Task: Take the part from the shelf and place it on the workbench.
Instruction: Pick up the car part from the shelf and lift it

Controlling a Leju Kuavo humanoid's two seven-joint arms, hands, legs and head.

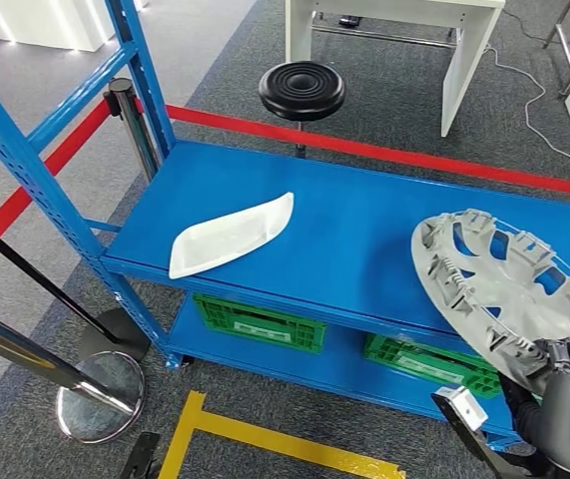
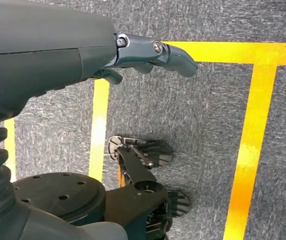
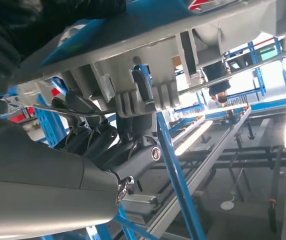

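Observation:
A grey round wheel cover (image 1: 504,279) with ribs and clips on its inner side is lifted above the right end of the blue shelf (image 1: 356,215). My right hand (image 1: 560,394) grips its near rim at the bottom right of the head view. The right wrist view has that hand's dark fingers (image 3: 95,135) curled on the cover's ribbed edge (image 3: 145,95). A white curved part (image 1: 231,236) lies flat at the shelf's left front. My left hand (image 2: 149,52) hangs over the floor with fingers extended and nothing in them.
Green crates (image 1: 261,323) sit on the lower shelf level. A black stool (image 1: 301,92) and a red barrier tape (image 1: 387,152) stand behind the shelf, and a white bench (image 1: 417,30) is farther back. Chrome posts (image 1: 101,394) stand at left. Yellow floor lines (image 1: 267,439) run in front.

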